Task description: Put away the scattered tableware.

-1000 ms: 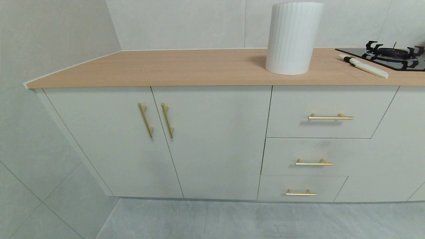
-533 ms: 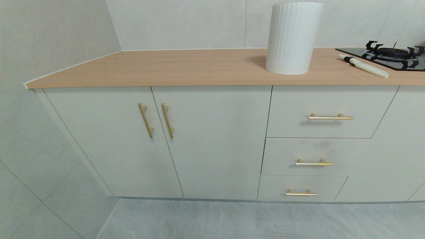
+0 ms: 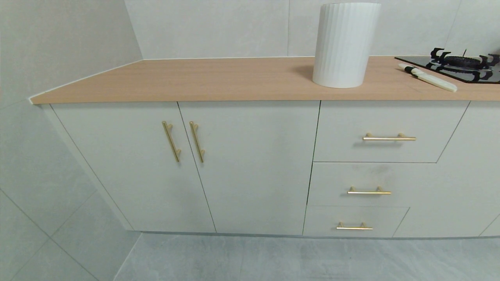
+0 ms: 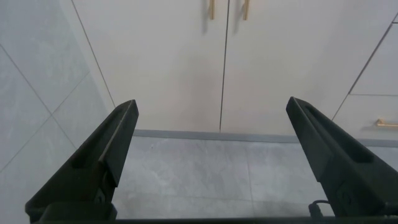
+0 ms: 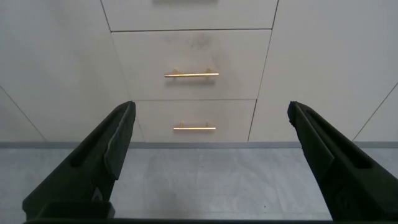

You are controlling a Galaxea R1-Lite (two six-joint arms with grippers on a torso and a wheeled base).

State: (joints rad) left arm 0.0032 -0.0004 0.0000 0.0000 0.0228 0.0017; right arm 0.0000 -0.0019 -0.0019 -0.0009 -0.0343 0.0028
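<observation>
Facing the cabinet (image 4: 168, 62), left claw (image 4: 210, 104) and right claw (image 5: 210, 106) gape wide, empty.

Black left gripper (image 4: 211, 104), jaws spread wide, faces pale flat cabinet doors (image 4: 168, 62) with gold handles (image 4: 210, 7); grey tiled floor (image 4: 199, 171) below.

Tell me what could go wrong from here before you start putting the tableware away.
1. The white utensil lies flat beside the hob; a grasp could slip or scrape the hob.
2. The tall white container stands near the front of the countertop; a rising arm might knock it.
3. The open left hand and right hand sit low facing the cabinet; lifting could catch a drawer handle.
</observation>
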